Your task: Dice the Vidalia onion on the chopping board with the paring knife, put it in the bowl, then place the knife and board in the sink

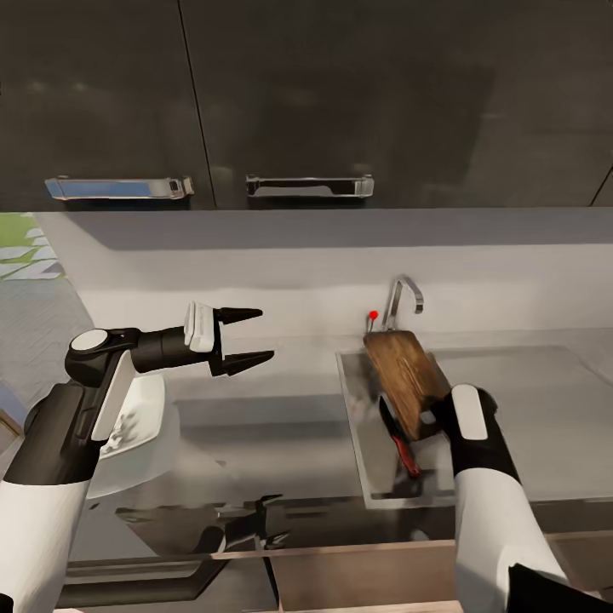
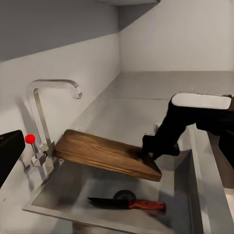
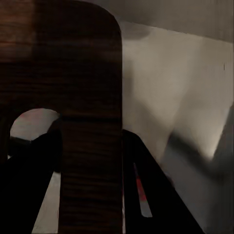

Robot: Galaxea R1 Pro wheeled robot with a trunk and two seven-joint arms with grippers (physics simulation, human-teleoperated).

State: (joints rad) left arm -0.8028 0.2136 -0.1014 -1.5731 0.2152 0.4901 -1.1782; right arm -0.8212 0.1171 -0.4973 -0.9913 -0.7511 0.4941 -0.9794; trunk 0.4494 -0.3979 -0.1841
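One chopping board point(image 3: 78, 97), one paring knife point(image 2: 127, 203)

Left arm point(image 1: 51, 443): white forearm shell, black elbow housing, round white joint cap.
Left gripper point(image 1: 247, 339): white collar, two black pointed fingers.
Right arm point(image 1: 485, 477): white forearm, black wrist, white oblong panel.

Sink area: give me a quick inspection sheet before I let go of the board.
Surface: glossy dark-grey countertop, bare between bowl and basin.
Job's things: dark brown wooden chopping board held tilted over the stainless-steel sink; red-handled paring knife lying in the basin by the drain; white squarish bowl near the left arm, contents unclear.
Clutter: nothing seen.
Grippers: left claw open, empty; right claw shut on the board's end.
Cables: nothing seen.
Surroundings: chrome tap, black upper cabinets.
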